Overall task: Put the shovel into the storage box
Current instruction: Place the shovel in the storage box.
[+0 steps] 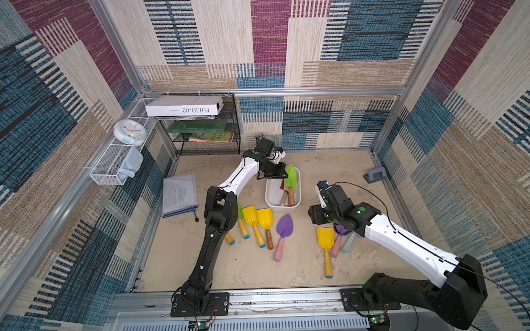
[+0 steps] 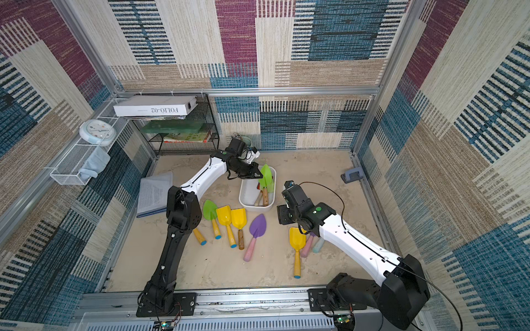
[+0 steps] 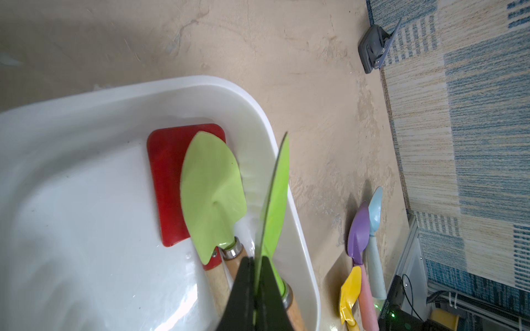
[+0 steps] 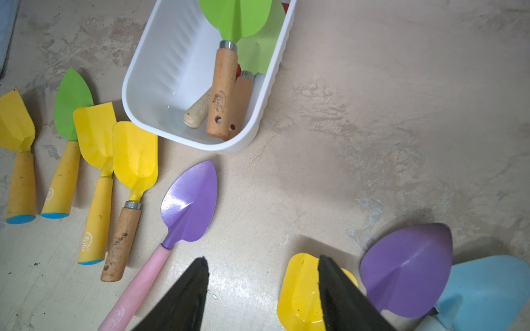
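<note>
Patchwork woven walls are enclosing a mottled sandy floor [image 1: 329,172], where the white box [image 1: 272,195] is sitting. The left gripper [image 3: 255,265] is clamping the green shovel [image 3: 275,200] by its blade, just above the neck. It is holding the blade edge-up along one long wall of the box, with the wooden handle reaching down inside beside a second green shovel [image 3: 212,197] and a red shovel [image 3: 166,172]. The right gripper [image 4: 262,260] is hovering with jaws apart over a yellow shovel [image 4: 298,286] lying outside the box. The green shovel is looking light and stiff. Its thin, glossy painted blade is probably prone to slipping or twisting in a pinch, so the matte wooden handle or the neck is likely offering the surer hold.
</note>
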Tool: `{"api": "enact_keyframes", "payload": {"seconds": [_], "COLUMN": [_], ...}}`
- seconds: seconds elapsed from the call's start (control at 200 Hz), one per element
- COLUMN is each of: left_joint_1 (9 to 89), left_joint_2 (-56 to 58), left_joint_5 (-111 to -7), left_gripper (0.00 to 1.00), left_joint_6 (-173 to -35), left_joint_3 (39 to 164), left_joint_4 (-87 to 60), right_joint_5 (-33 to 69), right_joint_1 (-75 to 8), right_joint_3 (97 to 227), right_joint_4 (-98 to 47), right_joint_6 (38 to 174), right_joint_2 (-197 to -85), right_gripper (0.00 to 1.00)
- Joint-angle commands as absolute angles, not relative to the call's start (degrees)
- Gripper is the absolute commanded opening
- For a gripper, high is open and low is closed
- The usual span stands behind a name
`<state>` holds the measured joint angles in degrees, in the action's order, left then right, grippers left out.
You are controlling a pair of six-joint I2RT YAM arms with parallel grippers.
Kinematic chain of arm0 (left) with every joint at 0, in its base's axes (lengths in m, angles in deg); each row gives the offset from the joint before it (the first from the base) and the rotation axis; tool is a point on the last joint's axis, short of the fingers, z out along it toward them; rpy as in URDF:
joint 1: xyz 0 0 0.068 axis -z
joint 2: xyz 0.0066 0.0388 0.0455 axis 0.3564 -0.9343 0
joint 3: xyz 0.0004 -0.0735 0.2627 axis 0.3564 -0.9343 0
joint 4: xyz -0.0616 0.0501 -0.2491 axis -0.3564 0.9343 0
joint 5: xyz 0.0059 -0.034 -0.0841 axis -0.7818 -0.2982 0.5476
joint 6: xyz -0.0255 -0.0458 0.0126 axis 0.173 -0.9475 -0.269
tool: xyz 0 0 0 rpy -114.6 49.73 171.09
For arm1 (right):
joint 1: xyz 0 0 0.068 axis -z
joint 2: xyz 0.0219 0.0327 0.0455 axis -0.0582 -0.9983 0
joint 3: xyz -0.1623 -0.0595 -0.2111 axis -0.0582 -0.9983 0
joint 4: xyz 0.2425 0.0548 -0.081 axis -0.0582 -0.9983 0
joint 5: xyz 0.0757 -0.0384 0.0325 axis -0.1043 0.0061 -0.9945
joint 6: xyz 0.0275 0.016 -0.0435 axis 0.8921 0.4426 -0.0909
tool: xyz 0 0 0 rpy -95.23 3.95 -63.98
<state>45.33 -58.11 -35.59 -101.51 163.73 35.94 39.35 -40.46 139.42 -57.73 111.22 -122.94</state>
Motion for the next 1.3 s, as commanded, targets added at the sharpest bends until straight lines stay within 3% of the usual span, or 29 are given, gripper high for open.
{"api": "enact_keyframes", "payload": {"seconds": [0.0, 0.521, 0.611, 0.756, 0.842, 1.297], "left_joint_1": [45.7, 46.2, 46.1, 46.2, 46.2, 46.2], "left_joint_2": [-58.7, -60.9, -60.8, -60.7, -60.6, -54.7], "left_joint_5": [-35.9, -40.0, -40.2, -40.5, -40.5, -41.2], "left_gripper": [0.00, 0.00, 0.09, 0.35, 0.44, 0.52], "left_joint_6": [-101.5, -101.6, -101.6, -101.7, -101.7, -101.7], "left_joint_3": [164.0, 162.7, 162.6, 162.7, 162.7, 160.8], "left_joint_4": [34.7, 34.6, 34.7, 34.7, 34.6, 34.6], "right_joint_5": [38.5, 37.8, 37.8, 37.7, 37.7, 41.2], "right_joint_1": [-40.5, -40.5, -40.5, -40.4, -40.4, -40.4], "right_joint_3": [139.2, 139.0, 138.9, 138.8, 138.8, 138.8], "right_joint_4": [-56.3, -55.8, -55.8, -55.8, -55.9, -59.9], "right_joint_6": [110.8, 110.8, 110.8, 110.9, 111.1, 116.0], "right_joint_2": [-123.2, -123.9, -123.9, -124.0, -124.0, -124.0], "right_gripper": [0.65, 0.65, 0.65, 0.65, 0.65, 0.65]}}
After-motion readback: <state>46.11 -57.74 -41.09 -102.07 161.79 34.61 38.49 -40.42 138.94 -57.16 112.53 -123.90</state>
